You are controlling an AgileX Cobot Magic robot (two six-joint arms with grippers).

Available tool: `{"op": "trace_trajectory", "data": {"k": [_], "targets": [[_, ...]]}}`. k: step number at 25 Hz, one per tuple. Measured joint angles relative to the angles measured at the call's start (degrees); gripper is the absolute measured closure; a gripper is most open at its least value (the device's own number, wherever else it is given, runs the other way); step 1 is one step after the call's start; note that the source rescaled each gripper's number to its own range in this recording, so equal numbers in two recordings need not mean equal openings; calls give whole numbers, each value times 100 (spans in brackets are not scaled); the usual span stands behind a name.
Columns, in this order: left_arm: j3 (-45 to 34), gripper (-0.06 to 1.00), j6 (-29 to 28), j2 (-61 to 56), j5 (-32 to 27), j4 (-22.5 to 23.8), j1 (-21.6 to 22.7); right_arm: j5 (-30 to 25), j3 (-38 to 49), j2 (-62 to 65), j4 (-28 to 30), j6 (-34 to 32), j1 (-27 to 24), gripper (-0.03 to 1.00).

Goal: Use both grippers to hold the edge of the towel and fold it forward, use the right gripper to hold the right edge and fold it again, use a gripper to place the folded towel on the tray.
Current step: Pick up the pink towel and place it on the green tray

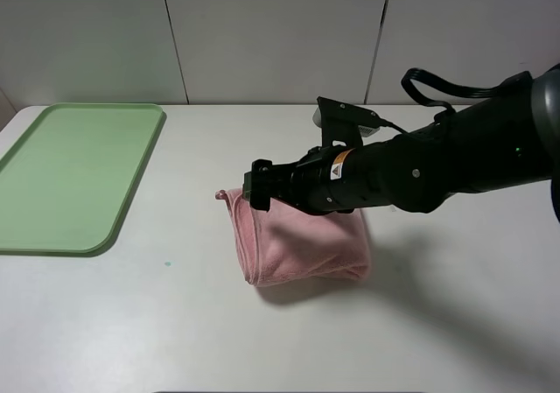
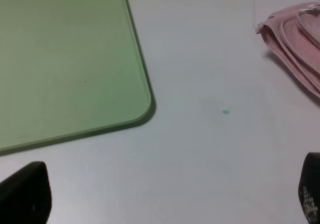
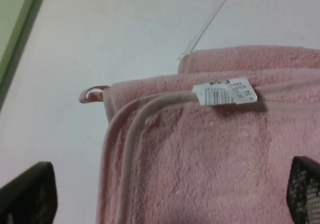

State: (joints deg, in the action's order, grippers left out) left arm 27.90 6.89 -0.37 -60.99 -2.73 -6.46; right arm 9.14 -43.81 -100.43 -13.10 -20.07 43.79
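— Right end effector [image 1: 258, 187]: how do its fingers stand?

— Apart. In the right wrist view the 2 black fingertips [image 3: 27, 196] sit at opposite sides of the picture. The towel [image 3: 200, 159] spreads below them and nothing is pinched between them.

— Is it touching the cloth?

— I cannot tell. From the high camera it hangs over the towel's far left part, and its black arm reaches in from the right, across the towel.

— And the left end effector [image 2: 167, 199]?

— Also apart, holding nothing. Its wrist view shows bare tabletop [image 2: 200, 149] under it, with a rounded corner of the tray [image 2: 65, 59] and a bit of the towel farther off. The high camera does not show it.

— Where exactly is the towel?

— On the tabletop, folded into a layered pink block. It lies to the right of the tray and well apart from it.

— Any detail on the towel's border?

— The hem [image 3: 130, 134] shows as 2 parallel lines curving round 1 corner. A small loop tag [image 3: 90, 94] sticks out beside that corner. A white printed label [image 3: 225, 92] lies on the hem.

— The tray?

— Light green, flat on the left part of the tabletop, its long side angled toward the back wall [image 1: 280, 34].

— Anything between them?

— 1 tiny teal speck [image 1: 166, 263] on the tabletop, nearer the tray's near corner than the towel.
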Motion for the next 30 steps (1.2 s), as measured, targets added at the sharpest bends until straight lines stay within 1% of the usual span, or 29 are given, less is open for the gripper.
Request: {"op": "trace_trajectory", "data": {"k": [3, 6, 11, 14, 18, 21, 27, 30], "targets": [[0, -6, 0, 0, 0, 0, 0, -60, 0, 0, 0, 148, 0, -3], [0, -6, 0, 0, 0, 0, 0, -217, 0, 11, 0, 469, -7, -3], [0, -6, 0, 0, 0, 0, 0, -804, 0, 286, 76, 1114, -236, -3], [0, -6, 0, 0, 0, 0, 0, -1279, -5, 584, 152, 1448, -452, -3], [0, -6, 0, 0, 0, 0, 0, -2230, -5, 992, 353, 1900, -901, -3], [0, -6, 0, 0, 0, 0, 0, -3148, -5, 1265, 495, 2169, -1352, -3], [0, -6, 0, 0, 0, 0, 0, -4824, -5, 1831, 1061, 2285, -2321, -3], [0, -6, 0, 0, 0, 0, 0, -5467, -5, 2161, 1235, 2285, -2778, -3]]}}
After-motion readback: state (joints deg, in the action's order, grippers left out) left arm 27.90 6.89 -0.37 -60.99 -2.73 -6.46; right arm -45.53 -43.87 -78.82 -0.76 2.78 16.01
